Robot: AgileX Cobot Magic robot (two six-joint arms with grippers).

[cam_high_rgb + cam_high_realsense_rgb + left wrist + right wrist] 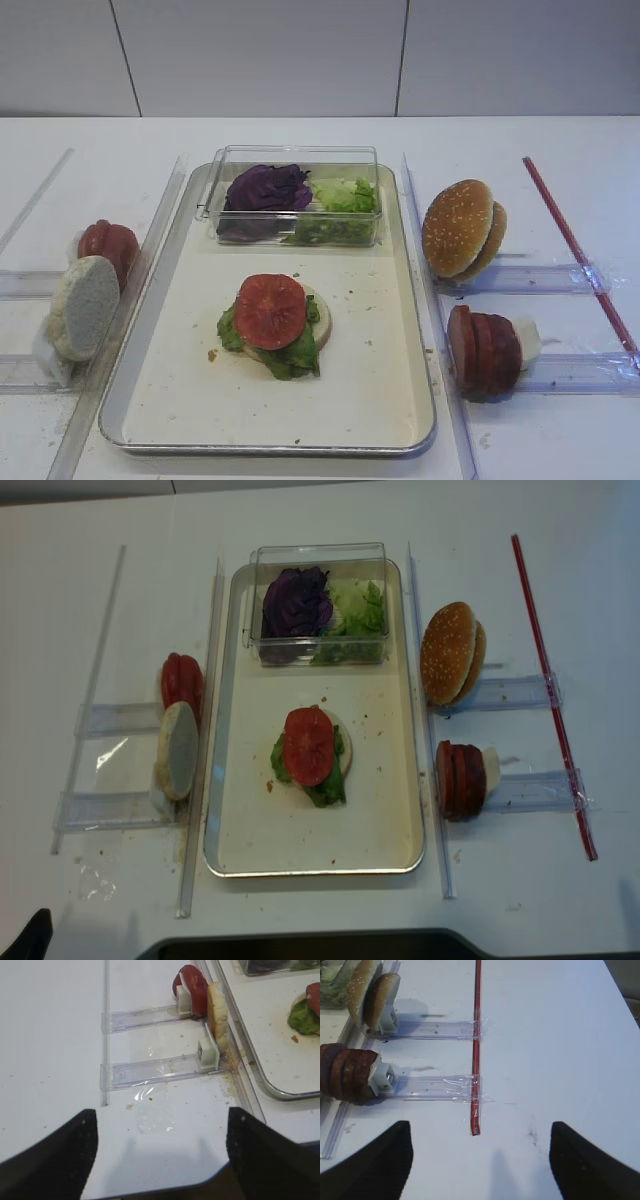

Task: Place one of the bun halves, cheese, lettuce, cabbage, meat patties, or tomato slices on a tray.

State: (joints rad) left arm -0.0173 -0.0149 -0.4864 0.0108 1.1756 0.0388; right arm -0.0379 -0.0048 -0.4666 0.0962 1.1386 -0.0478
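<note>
**Burger stack sitting mid-tray, both grippers parked wide open off to the sides**

The left gripper (160, 1160) is seen from its wrist camera with both black fingers (47, 1160) spread wide apart, nothing held between them. Just ahead of it, two clear plastic rails (150, 1067) are taped flat to the white table (50, 1035). At the far end of the nearer rail a pale bun half (218, 1015) is stood on edge, and beyond that a stack of tomato slices (192, 987) is propped the same way. Ahead and to the right of this gripper the rim of the tray (260, 1075) can be made out.

The right gripper (480, 1160) is released too, jaws wide and empty. A thin red strip (476, 1045) is laid straight ahead of it, taped over the rail ends. Ahead and to the left, the meat patties (347, 1077) are stood on edge nearest, with the sesame bun halves (372, 990) further on.

On the tray, shown well in the top view, a stack is placed roughly in the middle: a pale bun disc (345, 755) at the bottom, lettuce (325, 785) on it, one tomato slice (308, 745) on top. At the tray's far end a clear box (320, 605) is set, with purple cabbage (297, 602) on its left and more green leaves (360, 610) on its right.
</note>
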